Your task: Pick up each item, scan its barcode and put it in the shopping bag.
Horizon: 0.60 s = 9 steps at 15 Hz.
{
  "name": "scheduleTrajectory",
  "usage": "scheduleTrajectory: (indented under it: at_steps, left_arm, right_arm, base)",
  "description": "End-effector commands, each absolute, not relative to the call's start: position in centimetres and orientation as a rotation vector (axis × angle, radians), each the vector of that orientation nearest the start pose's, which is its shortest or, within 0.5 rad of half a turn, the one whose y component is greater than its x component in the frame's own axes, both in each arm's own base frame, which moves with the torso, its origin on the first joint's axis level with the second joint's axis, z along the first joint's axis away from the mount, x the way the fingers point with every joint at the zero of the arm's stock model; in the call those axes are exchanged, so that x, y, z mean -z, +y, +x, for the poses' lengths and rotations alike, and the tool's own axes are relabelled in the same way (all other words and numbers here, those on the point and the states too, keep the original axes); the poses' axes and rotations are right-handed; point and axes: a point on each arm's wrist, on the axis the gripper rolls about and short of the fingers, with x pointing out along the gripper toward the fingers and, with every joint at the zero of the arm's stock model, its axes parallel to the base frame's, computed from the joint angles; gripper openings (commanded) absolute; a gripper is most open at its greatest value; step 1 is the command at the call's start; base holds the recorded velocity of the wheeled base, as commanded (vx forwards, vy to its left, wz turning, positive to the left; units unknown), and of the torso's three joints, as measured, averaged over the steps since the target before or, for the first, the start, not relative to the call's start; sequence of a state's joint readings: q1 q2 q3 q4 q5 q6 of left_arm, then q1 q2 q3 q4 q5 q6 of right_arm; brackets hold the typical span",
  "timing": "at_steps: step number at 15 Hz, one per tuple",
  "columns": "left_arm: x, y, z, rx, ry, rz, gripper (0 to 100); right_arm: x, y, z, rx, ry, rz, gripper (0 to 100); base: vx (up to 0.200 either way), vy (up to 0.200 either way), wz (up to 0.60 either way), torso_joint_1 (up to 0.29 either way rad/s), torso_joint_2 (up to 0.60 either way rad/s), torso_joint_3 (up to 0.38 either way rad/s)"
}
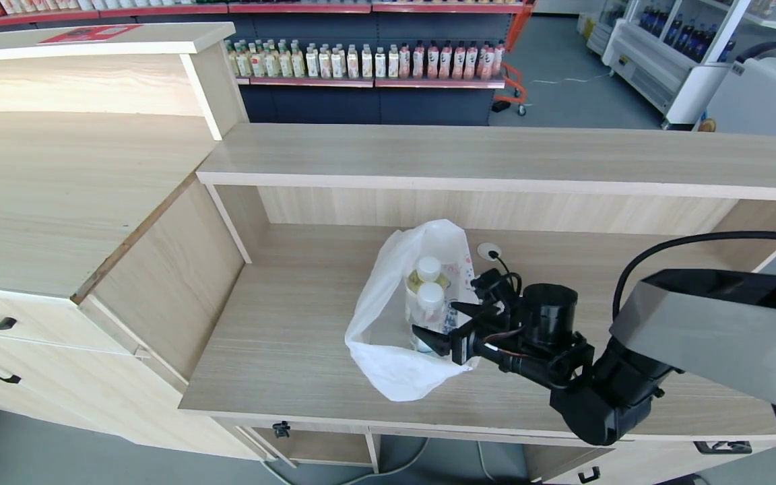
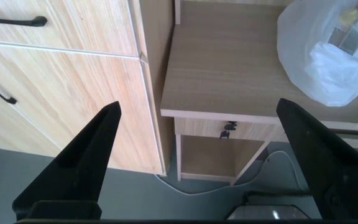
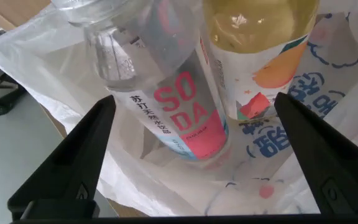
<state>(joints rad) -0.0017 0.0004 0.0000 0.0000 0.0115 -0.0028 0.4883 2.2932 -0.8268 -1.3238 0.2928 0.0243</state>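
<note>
A white plastic shopping bag (image 1: pixel 388 350) stands open on the lower counter (image 1: pixel 280 337). Inside it are two white-capped bottles: a clear soda bottle (image 1: pixel 428 306) (image 3: pixel 166 93) and a yellow drink bottle (image 1: pixel 425 273) (image 3: pixel 260 56) behind it. My right gripper (image 1: pixel 455 323) (image 3: pixel 194 155) is open at the bag's mouth, its fingers either side of the soda bottle without closing on it. My left gripper (image 2: pixel 197 162) hangs open and holds nothing, high in front of the counter's front edge, and the bag (image 2: pixel 328 56) lies beyond it.
A raised wooden ledge (image 1: pixel 496 155) runs behind the counter, and a taller cabinet with black-handled drawers (image 1: pixel 58 202) (image 2: pixel 61 74) stands to the left. A round cable socket (image 1: pixel 489 251) sits to the right of the bag. Store shelves of bottles (image 1: pixel 361 60) line the back.
</note>
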Motion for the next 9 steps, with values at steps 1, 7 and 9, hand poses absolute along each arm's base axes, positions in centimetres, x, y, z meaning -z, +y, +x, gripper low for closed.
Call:
scheduleTrajectory:
  at_steps: [1,7,9]
  left_arm:
    - [-7.5,0.0,-2.3,-0.011,0.0,-0.003,100]
    - [-7.5,0.0,-2.3,-0.011,0.0,-0.003,100]
    - [-7.5,0.0,-2.3,-0.011,0.0,-0.003,100]
  right_arm:
    - [-7.0,18.7,33.9,-0.786,0.121,0.049,100]
    - [-13.6,15.6,31.0,-0.738,0.136,0.167,100]
    - [-17.2,14.2,28.9,-0.735,0.091,0.189,100]
  base:
    - [0.0,0.0,0.0,0.0,0.0,0.0]
    - [0.0,0.0,0.0,0.0,0.0,0.0]
    - [0.0,0.0,0.0,0.0,0.0,0.0]
